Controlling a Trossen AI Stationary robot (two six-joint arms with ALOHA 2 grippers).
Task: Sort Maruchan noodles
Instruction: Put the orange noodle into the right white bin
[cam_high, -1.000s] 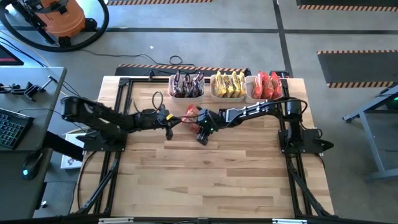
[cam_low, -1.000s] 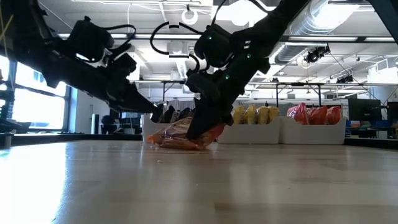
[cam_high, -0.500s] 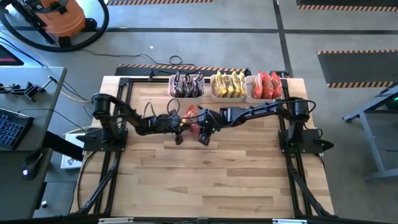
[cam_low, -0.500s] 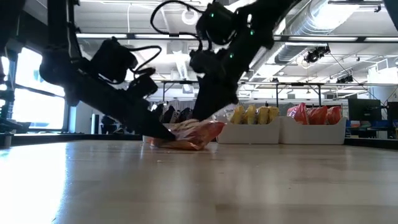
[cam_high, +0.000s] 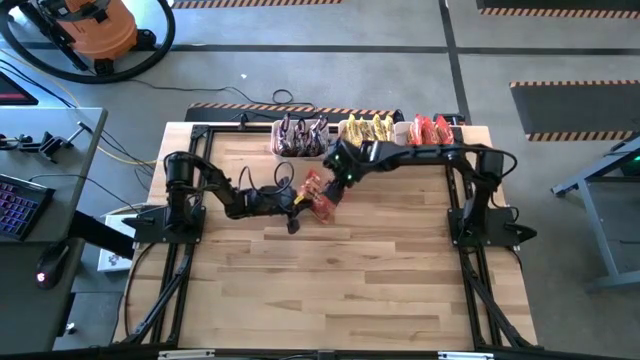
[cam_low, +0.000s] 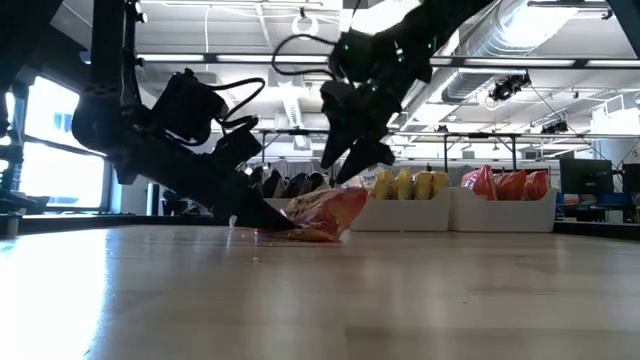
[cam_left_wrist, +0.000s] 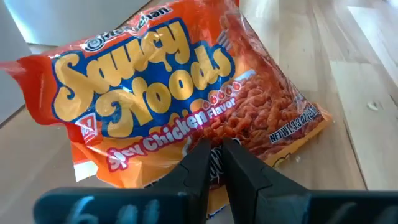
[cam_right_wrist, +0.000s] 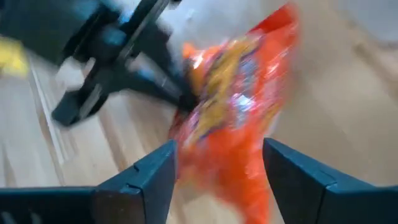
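Orange packet (cam_high: 322, 194) (label reads Saucy Noods) lies mid-surface (cam_high: 330, 290), near the far bins (cam_high: 365, 146); we see the left claw (cam_high: 296, 203) pinched tight on its edge, while the right claw (cam_high: 338, 165) hovers above, fingers spread and empty.

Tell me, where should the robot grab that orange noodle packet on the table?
Probably by an edge. The orange packet is thin and propped up at a tilt, and the left gripper already pinches its near edge, so the open right gripper could take the raised far edge from above.
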